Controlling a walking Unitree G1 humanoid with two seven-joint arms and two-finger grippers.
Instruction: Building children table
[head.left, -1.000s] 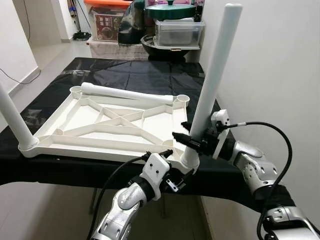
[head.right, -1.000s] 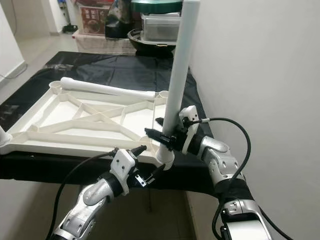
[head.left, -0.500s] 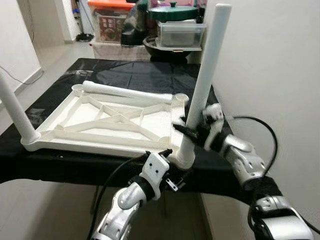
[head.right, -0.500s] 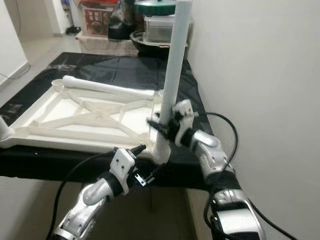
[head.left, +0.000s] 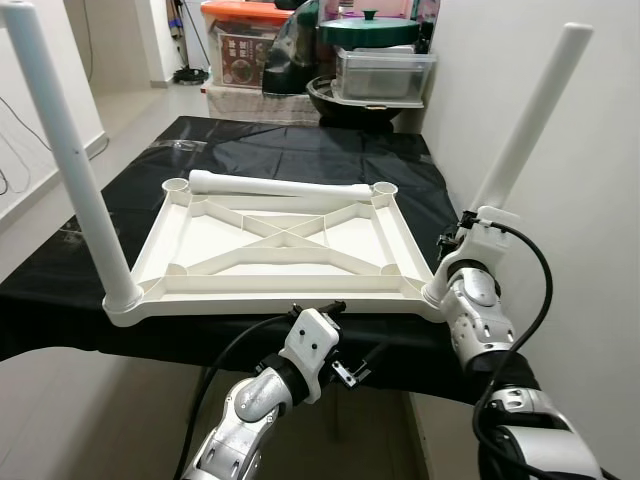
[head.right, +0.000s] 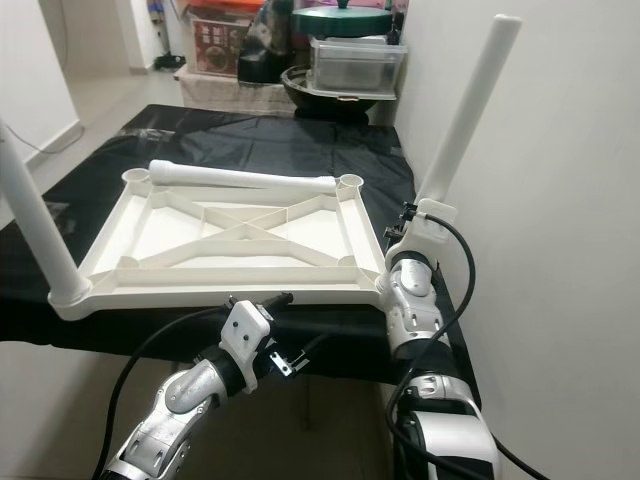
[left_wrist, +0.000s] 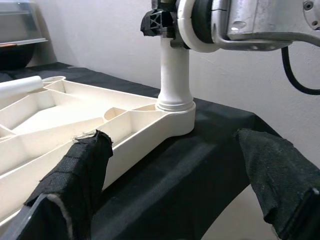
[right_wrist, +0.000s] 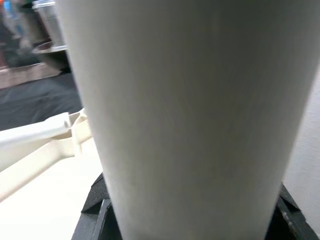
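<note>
White plastic children's table top, upturned with ribs showing, lies on a black-covered table. The right gripper is clamped around the white cylindrical leg seated in the corner socket at 4 o'clock; this leg leans outward toward the wall. The left gripper, fingers spread apart, hovers below the near edge at 6 o'clock. A second leg stands at 8 o'clock; a loose leg lies along the far edge at 12 o'clock.
</note>
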